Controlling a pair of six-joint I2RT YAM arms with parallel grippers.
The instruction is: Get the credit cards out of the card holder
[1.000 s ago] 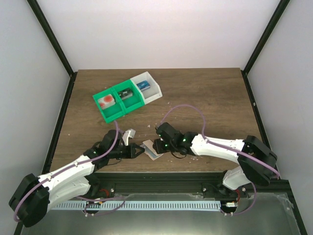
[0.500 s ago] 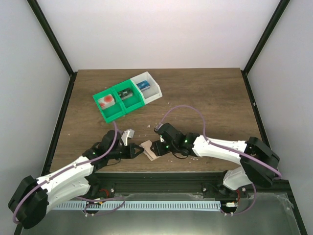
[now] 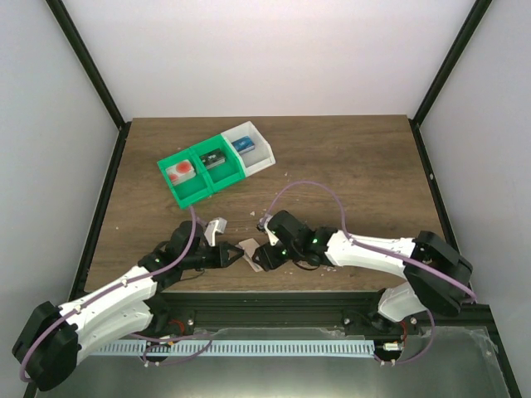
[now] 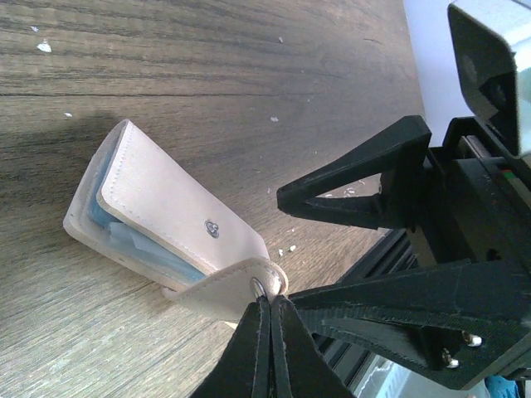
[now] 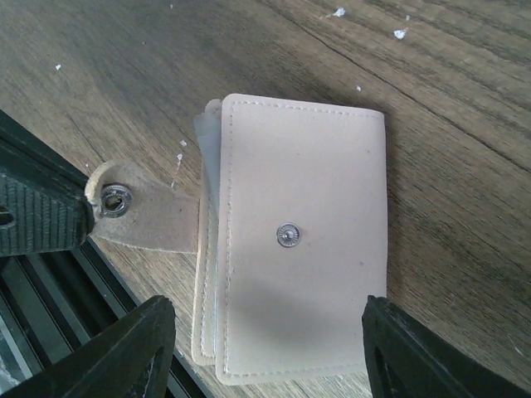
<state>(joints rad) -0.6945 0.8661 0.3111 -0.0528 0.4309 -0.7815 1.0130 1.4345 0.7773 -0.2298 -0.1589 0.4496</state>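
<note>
The card holder (image 3: 251,251) lies flat near the table's front edge, a pale sleeve with a snap stud on its cover (image 5: 307,249). Its small tab (image 4: 224,294) sticks out sideways, and my left gripper (image 4: 270,305) is shut on the tab's snap end. Blue edges of the credit cards (image 4: 124,236) show between the holder's layers in the left wrist view. My right gripper (image 5: 267,303) is open, its fingers (image 5: 124,348) standing either side of the holder's near end without touching it. In the top view both grippers meet over the holder, the left gripper (image 3: 236,255) and the right gripper (image 3: 267,251).
A green bin (image 3: 187,192) with two compartments and a white bin (image 3: 264,154) stand at the back left; they hold a red-orange item (image 3: 180,172), a dark item (image 3: 215,159) and a blue item (image 3: 241,143). The black front rail (image 5: 33,307) runs just beside the holder.
My right gripper's jaws have spread wider and it has shifted slightly left over the holder. The left gripper stays shut on the tab, and the holder has turned a little.
</note>
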